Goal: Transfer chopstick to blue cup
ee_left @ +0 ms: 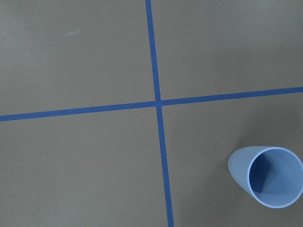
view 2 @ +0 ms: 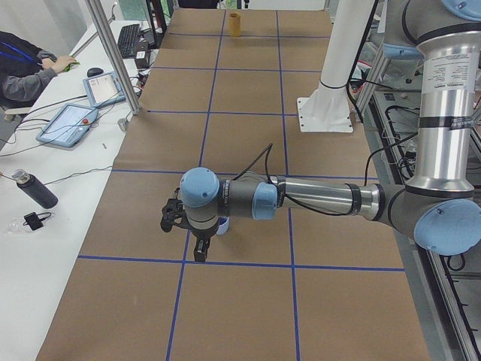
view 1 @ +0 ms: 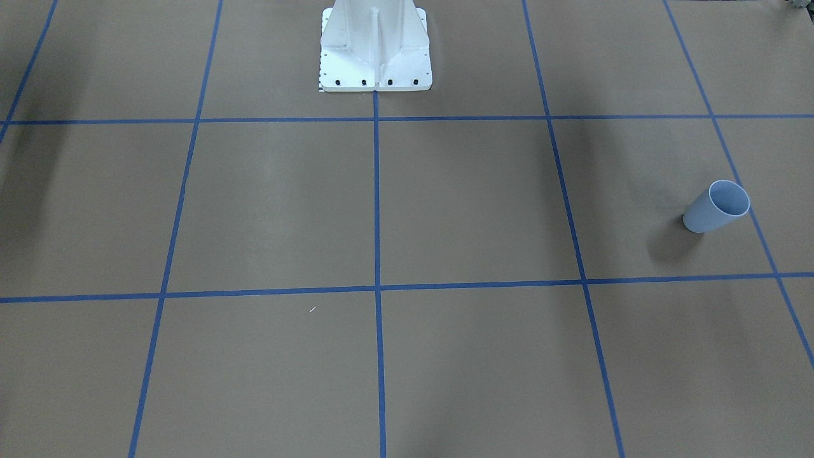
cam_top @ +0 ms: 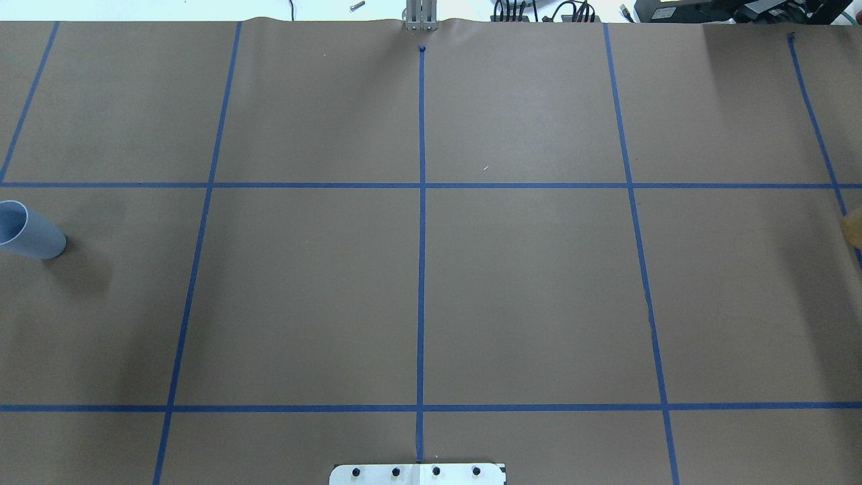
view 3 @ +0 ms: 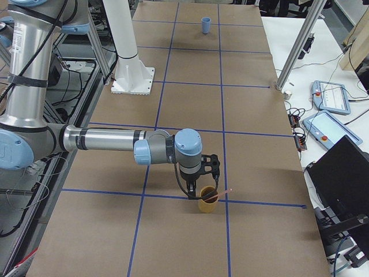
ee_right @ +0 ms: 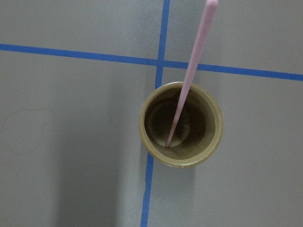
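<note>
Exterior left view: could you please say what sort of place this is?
Probably a robotics lab: the left UR5e arm over a table gridded with blue tape, teach pendants on the side bench, a seated operator.

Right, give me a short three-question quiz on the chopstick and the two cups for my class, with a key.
1. Short answer: what is inside the blue cup?
2. True or false: the chopstick already stands in the blue cup.
3. Multiple choice: the chopstick's lower end rests in A) the blue cup, B) the yellowish cup, C) neither cup.

Key: 1. Nothing, it is empty. 2. False. 3. B.
</note>
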`<state>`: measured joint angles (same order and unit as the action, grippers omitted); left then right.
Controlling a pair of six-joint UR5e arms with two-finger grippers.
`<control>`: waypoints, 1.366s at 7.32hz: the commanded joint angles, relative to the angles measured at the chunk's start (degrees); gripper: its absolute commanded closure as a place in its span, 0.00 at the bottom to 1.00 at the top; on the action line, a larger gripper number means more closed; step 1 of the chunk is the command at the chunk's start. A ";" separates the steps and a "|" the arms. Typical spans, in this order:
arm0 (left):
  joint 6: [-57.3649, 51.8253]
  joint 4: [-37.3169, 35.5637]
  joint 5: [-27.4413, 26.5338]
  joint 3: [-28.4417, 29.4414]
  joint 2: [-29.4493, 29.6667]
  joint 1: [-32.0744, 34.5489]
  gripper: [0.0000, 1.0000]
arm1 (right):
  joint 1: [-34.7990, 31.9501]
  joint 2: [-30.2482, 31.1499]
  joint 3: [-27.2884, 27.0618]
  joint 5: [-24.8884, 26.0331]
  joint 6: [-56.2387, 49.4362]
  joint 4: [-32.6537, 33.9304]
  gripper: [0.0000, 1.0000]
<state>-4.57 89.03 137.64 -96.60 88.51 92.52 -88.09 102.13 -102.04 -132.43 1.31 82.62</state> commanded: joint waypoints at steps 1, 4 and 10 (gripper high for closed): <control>-0.52 0.09 0.09 -0.25 0.09 0.03 0.01 | 0.03 0.00 0.00 0.07 0.09 -0.09 0.00; -0.70 0.26 0.26 -0.87 1.14 0.03 0.01 | 0.03 -0.09 -1.05 0.33 0.53 -6.38 0.00; 3.52 5.76 0.70 1.95 9.68 -0.23 0.01 | 0.03 -1.31 0.79 -3.17 0.61 -16.96 0.00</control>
<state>-1.83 91.46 138.27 -94.41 98.46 92.32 -88.07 100.93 -101.81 -133.91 1.34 67.21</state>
